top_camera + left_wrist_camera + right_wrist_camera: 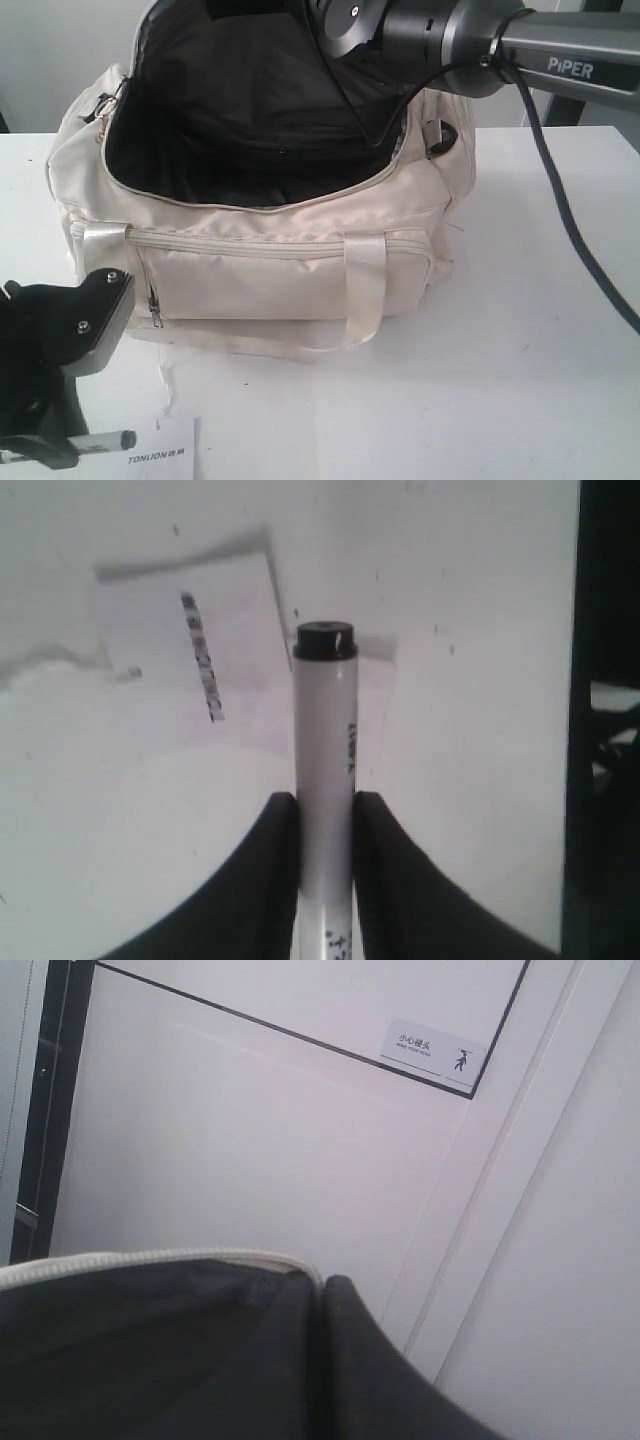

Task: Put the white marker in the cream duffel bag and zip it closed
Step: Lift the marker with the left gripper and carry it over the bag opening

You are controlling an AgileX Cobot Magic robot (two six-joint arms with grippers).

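Note:
The cream duffel bag (270, 270) stands on the white table with its top zipper open and its dark lining showing. My left gripper (323, 805) is shut on the white marker (323, 730), whose dark cap points away from the fingers. In the exterior view the marker (105, 441) is held at the front left, well above the table and in front of the bag. My right gripper (322, 1285) is shut on the bag's zipper rim (150, 1258) and holds that flap up. The right arm (450, 40) reaches over the bag's far side.
A white TONLION paper card (165, 455) lies on the table under the marker, and the left wrist view shows the card (190, 650) too. The bag's webbing handle (365, 290) hangs down its front. A dark cable (570, 230) trails from the right arm.

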